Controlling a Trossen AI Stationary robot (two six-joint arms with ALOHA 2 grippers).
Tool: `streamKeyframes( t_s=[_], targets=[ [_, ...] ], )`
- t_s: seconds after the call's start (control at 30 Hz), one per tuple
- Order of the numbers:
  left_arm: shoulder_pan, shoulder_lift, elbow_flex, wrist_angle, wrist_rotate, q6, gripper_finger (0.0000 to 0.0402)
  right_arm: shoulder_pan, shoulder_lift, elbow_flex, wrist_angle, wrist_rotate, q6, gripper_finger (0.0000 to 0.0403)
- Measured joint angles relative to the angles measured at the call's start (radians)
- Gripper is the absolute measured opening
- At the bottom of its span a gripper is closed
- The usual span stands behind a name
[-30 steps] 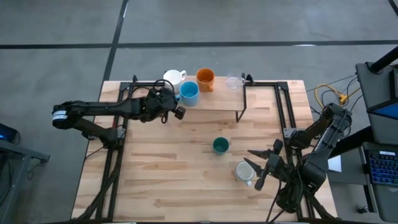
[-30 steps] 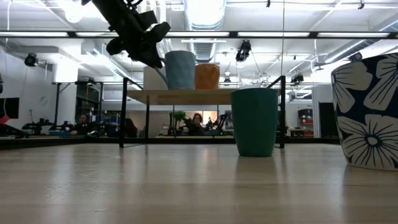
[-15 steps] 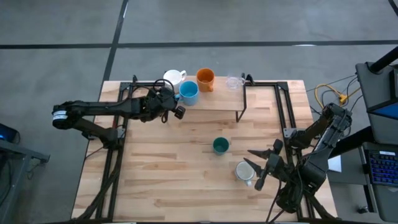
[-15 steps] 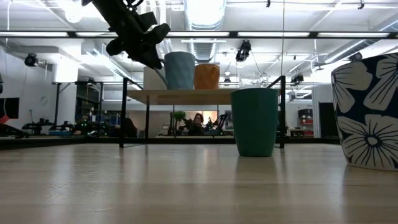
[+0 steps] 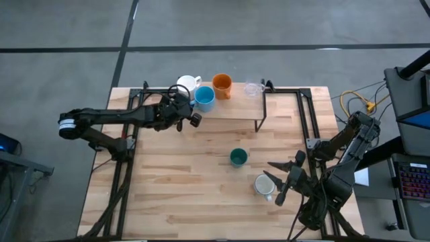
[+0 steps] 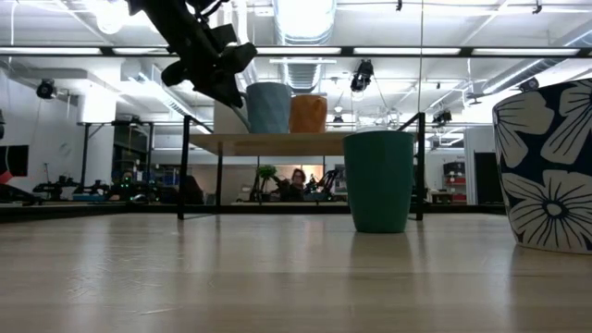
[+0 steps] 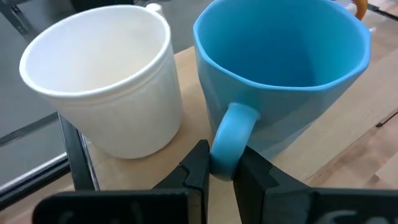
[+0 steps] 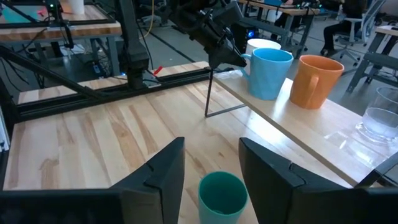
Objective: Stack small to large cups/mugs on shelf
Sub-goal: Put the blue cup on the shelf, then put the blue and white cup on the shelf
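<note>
On the light-wood shelf [image 5: 228, 107] at the table's far side stand a white mug [image 5: 189, 83], a light blue mug [image 5: 204, 99], an orange mug [image 5: 222, 85] and a tiny clear glass [image 5: 252, 88]. My left gripper [image 7: 225, 177] is shut on the blue mug [image 7: 280, 68]. A dark teal-green cup [image 5: 238, 157] stands on the tabletop. A patterned mug [image 5: 264, 185] stands just left of my right gripper [image 5: 281, 181], which is open and empty near the table's right near corner. The teal cup [image 8: 222, 194] shows ahead of its fingers. My left gripper pinches the blue mug's handle [image 7: 229, 146], at its lower part, between its two fingers [image 7: 198, 167]. The fingers come slanting down from the table's left. The mug stands upright with its base on the shelf, beside the white mug [image 7: 106, 74].
Black metal frames [image 5: 306, 121] run along the table's left and right sides. The shelf's thin black legs [image 6: 183, 166] stand on the tabletop. Bare tabletop lies at the near left [image 5: 168, 188]. In the low view a person [image 6: 298, 182] sits in the room behind.
My left gripper, shut on the blue mug's handle, has edged slightly toward the table's far edge. The mug stays upright on the shelf.
</note>
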Motion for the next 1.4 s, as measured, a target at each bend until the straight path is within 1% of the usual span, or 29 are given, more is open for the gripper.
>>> streamKeyframes(
  t_s=[0.07,0.1,0.27,0.33,0.4,0.6,0.73,0.83,0.9,1.03,1.1,1.23,1.33,1.4],
  targets=[
    [0.0,-0.003,0.0,-0.001,0.0,0.005,0.0029,0.0,0.0,0.0,0.0,0.0,0.0,0.0143],
    [0.0,-0.006,0.0,-0.002,0.004,0.008,0.0039,0.0,0.0,0.0,0.0,0.0,0.0,0.0142],
    [-0.003,-0.025,0.0,-0.017,0.02,0.016,0.0117,0.0,0.0,0.0,-0.001,0.0,0.0,0.0139],
    [-0.003,-0.026,0.001,-0.017,0.025,0.016,0.0139,0.0,0.0,0.0,-0.001,0.0,0.0,0.0139],
    [-0.003,-0.029,0.001,-0.018,0.028,0.016,0.0152,0.0,0.0,0.0,-0.001,0.0,0.0,0.014],
    [-0.006,-0.037,0.009,-0.024,0.061,0.034,0.016,0.0,0.0,0.0,-0.001,-0.004,0.0,0.0139],
    [-0.014,-0.072,0.035,-0.046,0.065,0.047,0.0161,0.0,0.0,0.0,-0.002,-0.004,0.0,0.0141],
    [-0.025,-0.117,0.039,-0.048,0.074,0.068,0.0161,0.0,0.0,0.0,-0.002,-0.006,0.0,0.0145],
    [-0.035,-0.158,0.039,-0.053,0.085,0.07,0.0161,0.0,0.0,0.0,-0.002,-0.024,-0.001,0.0146],
    [-0.054,-0.252,0.039,-0.109,0.108,0.094,0.0162,0.0,0.0,0.0,-0.006,-0.039,-0.001,0.0144],
    [-0.068,-0.291,0.034,-0.141,0.154,0.096,0.0162,0.0,0.0,0.0,-0.007,-0.039,0.002,0.0143],
    [-0.114,-0.35,0.029,-0.204,0.35,0.095,0.0162,0.008,0.012,0.0,-0.005,-0.019,0.062,0.0141],
    [-0.18,-0.375,0.024,-0.271,0.465,0.093,0.0162,0.02,0.041,0.0,-0.005,-0.021,0.097,0.0133],
    [-0.239,-0.39,0.016,-0.309,0.502,0.089,0.0162,0.03,0.069,0.0,-0.003,-0.026,0.132,0.0127]
  ],
)
